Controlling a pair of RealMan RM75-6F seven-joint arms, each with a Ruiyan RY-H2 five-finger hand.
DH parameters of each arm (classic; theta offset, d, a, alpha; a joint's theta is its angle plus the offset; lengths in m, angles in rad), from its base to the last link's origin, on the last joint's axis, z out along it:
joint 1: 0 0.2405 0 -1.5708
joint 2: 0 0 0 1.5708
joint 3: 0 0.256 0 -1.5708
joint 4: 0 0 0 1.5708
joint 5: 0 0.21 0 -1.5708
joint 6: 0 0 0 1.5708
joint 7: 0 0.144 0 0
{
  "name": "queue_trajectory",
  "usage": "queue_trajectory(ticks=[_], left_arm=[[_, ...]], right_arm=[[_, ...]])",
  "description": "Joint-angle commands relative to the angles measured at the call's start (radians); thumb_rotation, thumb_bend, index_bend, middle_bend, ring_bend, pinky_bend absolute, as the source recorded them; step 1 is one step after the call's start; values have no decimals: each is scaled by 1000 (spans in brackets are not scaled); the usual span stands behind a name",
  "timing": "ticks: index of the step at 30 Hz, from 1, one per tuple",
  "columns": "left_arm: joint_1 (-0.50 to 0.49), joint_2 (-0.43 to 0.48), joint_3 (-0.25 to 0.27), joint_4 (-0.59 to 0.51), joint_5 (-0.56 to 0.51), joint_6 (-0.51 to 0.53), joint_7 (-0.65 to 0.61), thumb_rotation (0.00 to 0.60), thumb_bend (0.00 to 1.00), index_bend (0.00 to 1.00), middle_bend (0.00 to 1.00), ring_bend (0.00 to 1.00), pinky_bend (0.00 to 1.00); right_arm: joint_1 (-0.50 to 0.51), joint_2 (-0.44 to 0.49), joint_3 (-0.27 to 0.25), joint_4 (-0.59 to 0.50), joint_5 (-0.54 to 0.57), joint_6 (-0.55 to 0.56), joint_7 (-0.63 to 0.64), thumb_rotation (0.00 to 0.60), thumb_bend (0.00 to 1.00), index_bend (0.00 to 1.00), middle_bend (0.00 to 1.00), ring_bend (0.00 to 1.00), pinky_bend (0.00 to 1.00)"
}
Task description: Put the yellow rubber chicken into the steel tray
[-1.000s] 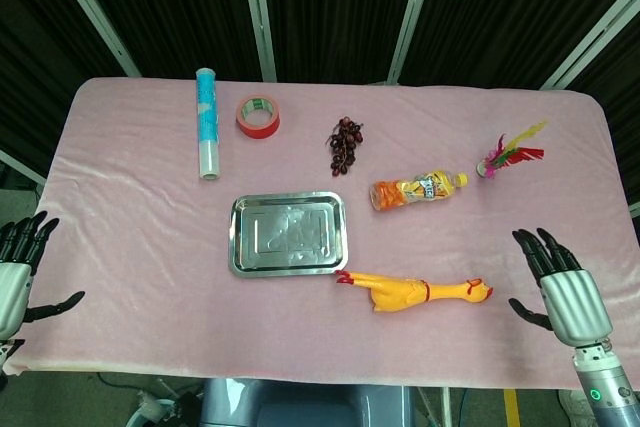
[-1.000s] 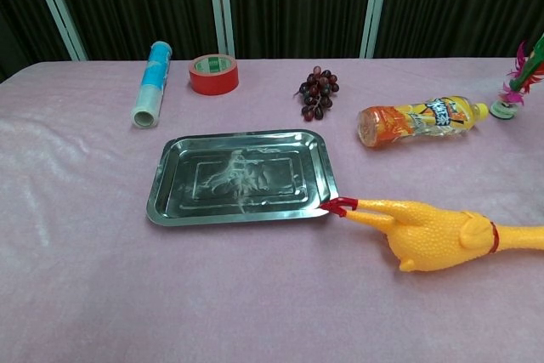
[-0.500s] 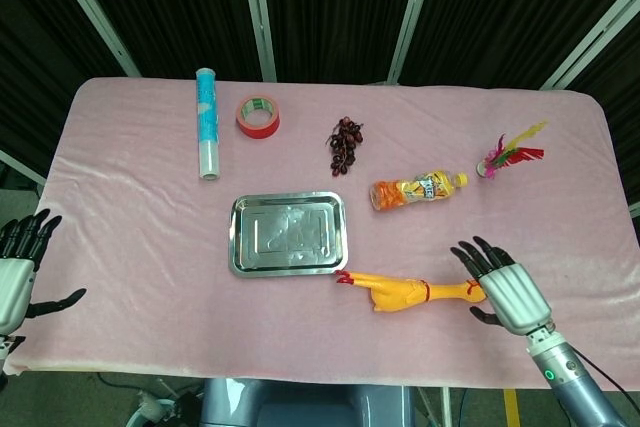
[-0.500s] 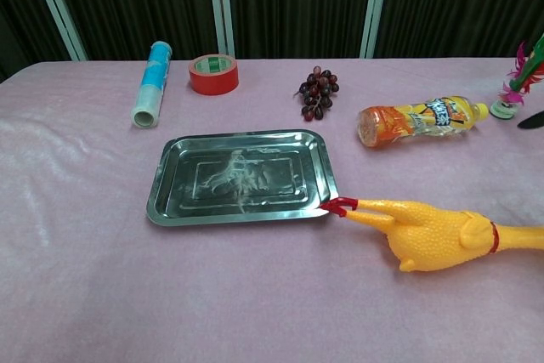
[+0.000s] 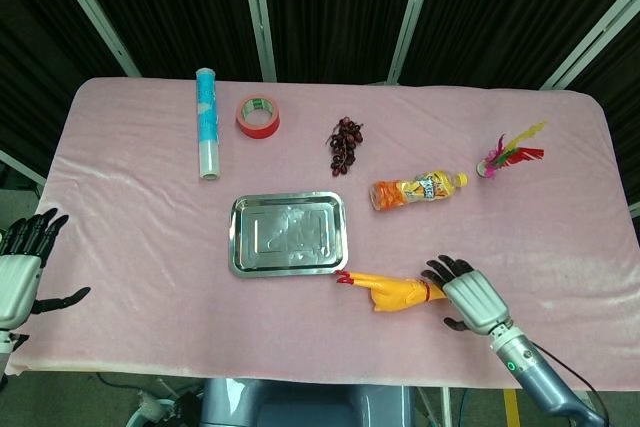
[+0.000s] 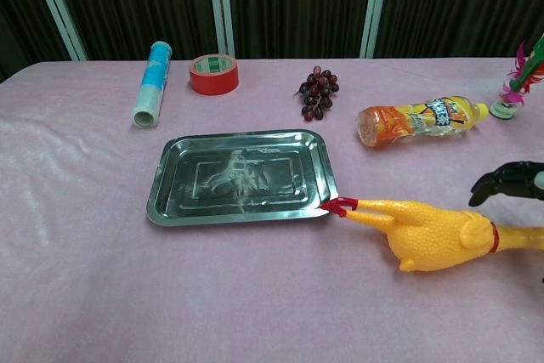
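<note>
Chicken [image 5: 395, 290], yellow rubber w/ red feet, lies lengthwise on the pink cloth desk [image 5: 130, 247], feet touching the steel tray [image 5: 288, 234] at its 5 o'clock corner; prob. light, soft, squashy, so best taken round the plump body, not the thin neck. Right robot hand [image 5: 462, 292] hovers over the neck end, fingers spread, holding nothing; left robot hand [image 5: 22, 267] idles open at desk's 8 o'clock. Tray's shiny, shallow, rimmed, likely slick.
</note>
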Motion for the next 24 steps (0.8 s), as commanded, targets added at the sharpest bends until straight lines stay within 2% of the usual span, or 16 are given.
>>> queue_trajectory(ticks=[1,9,15,24], left_arm=[[-1,-2,1,4,0,-3,-5,600,0,2,0,0,0],[-1,-3,3,18,-10,-8,-19,600,0,4,0,0,0],[-3,-5,6,19,-7,-13,-21,600,0,4,0,0,0],[-4,-2,7,15,-7,-13,-21,600,0,5,0,0,0]], right_arm=[[13,-12,2,13,12,-18,17,600,231,279,194,150,248],[35,-31,-2,56,43,-58,32,600,277,309,211,164,253],[46,-37,-2,73,59,-68,44,600,358,334,242,200,299],[59,-48,-10,95,42,-53,88,600,575,555,427,381,530]])
